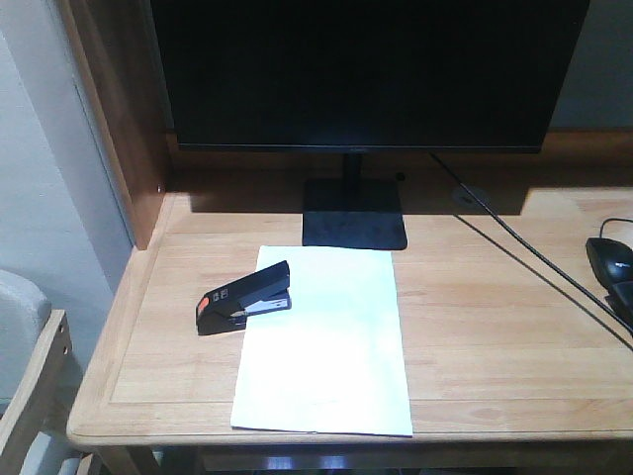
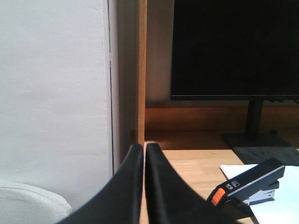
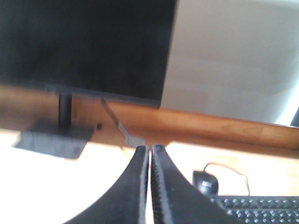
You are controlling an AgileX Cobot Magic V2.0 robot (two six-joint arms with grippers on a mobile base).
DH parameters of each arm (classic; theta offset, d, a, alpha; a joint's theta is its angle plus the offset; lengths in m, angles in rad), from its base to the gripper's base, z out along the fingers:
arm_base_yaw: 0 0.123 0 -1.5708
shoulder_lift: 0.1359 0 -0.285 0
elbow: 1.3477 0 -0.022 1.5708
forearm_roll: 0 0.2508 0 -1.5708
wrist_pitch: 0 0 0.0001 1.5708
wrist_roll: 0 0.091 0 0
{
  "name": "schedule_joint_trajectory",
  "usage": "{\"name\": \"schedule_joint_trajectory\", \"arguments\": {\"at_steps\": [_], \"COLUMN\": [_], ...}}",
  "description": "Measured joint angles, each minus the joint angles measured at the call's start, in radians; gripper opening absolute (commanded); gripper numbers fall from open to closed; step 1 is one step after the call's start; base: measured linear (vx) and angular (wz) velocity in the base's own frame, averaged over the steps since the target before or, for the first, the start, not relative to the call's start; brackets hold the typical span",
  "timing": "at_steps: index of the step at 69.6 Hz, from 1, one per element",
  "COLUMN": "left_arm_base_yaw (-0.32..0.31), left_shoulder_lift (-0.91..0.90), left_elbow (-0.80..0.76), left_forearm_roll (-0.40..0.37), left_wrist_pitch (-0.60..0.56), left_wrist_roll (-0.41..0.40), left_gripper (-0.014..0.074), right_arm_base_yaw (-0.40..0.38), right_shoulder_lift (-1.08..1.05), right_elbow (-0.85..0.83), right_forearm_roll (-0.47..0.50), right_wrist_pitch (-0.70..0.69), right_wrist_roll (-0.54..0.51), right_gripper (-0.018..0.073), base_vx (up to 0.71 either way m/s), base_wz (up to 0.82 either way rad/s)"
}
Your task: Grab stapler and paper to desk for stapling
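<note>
Stapler point(image 1: 244, 298) on paper point(image 1: 326, 346) left edge, desk point(image 1: 495, 327)

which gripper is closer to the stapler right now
Left. The left gripper has the stapler just to its right; the right gripper sees the mouse and keyboard.

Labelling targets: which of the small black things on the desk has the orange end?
The stapler, lying across the left edge of the paper. The black mouse at the desk's far right is all dark.
</note>
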Motion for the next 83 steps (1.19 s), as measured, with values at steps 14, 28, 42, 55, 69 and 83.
{"name": "schedule_joint_trajectory", "arguments": {"at_steps": [14, 28, 42, 55, 69, 83], "left_arm_base_yaw": [0.0, 0.0, 0.0, 0.0, 0.0, 0.0], "left_shoulder_lift": [0.0, 0.0, 0.0, 0.0, 0.0, 0.0], "left_elbow": [0.0, 0.0, 0.0, 0.0, 0.0, 0.0], "left_forearm_roll": [0.0, 0.0, 0.0, 0.0, 0.0, 0.0], "left_wrist_pitch": [0.0, 0.001, 0.004, 0.004, 0.004, 0.004], "left_wrist_roll": [0.0, 0.0, 0.0, 0.001, 0.001, 0.001], "left_gripper": [-0.0007, -0.0007, -0.0007, -0.0007, -0.0007, -0.0007], "right_arm_base_yaw": [-0.003, -0.003, -0.003, -0.003, -0.003, -0.003], "right_shoulder_lift": [0.0, -0.028, -0.031, -0.031, -0.031, -0.031], "right_elbow": [0.149, 0.168, 0.168, 0.168, 0.168, 0.168], "right_forearm_roll": [0.015, 0.015, 0.007, -0.076, -0.082, -0.082], "right_wrist_pitch": [-0.081, -0.146, -0.157, -0.157, -0.156, -0.155], "right_wrist_roll": [0.011, 0.034, 0.104, 0.218, 0.236, 0.237], "right_gripper": [-0.0009, -0.0009, -0.0009, -0.0009, -0.0009, -0.0009], "base_vx": [0.0, 0.0, 0.0, 0.0, 0.0, 0.0], "base_wz": [0.0, 0.0, 0.0, 0.0, 0.0, 0.0]}}
